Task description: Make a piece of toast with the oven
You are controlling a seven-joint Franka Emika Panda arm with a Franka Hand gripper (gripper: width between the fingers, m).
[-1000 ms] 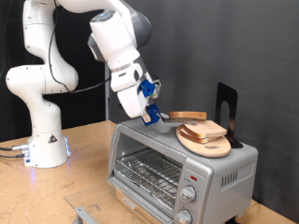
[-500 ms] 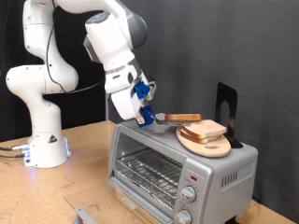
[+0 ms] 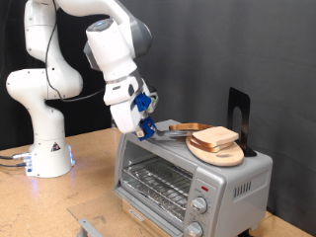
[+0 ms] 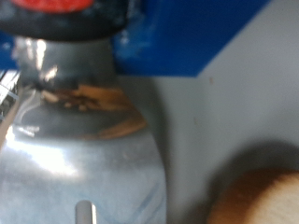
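Black curtain hangs behind everything, and we see a pale wooden table (image 3: pixel 94 158) carrying the white arm's base and the oven (image 3: pixel 188 178). Its glass door is folded down open, with the wire rack showing inside and two round knobs stacked at the exterior view's right end of the front panel.

On the oven's flat top, toward the exterior view's right, a round wooden board (image 3: pixel 219 151) lies with two slices of bread (image 3: pixel 215 138) on it. A black stand (image 3: pixel 239 114) rises just behind the board.

We find the gripper (image 3: pixel 153 127) above the top's left part in the exterior view, its blue-trimmed fingers closed on a metal spatula (image 3: pixel 166 129). The piece of toast (image 3: pixel 190 127) is off the blade, just beside the board and slightly above the oven's top.

Up close in the wrist view, we make out the grey spatula (image 4: pixel 84 159) with brown smears, and a blurred tan edge of the toast (image 4: pixel 257 201) in one corner.
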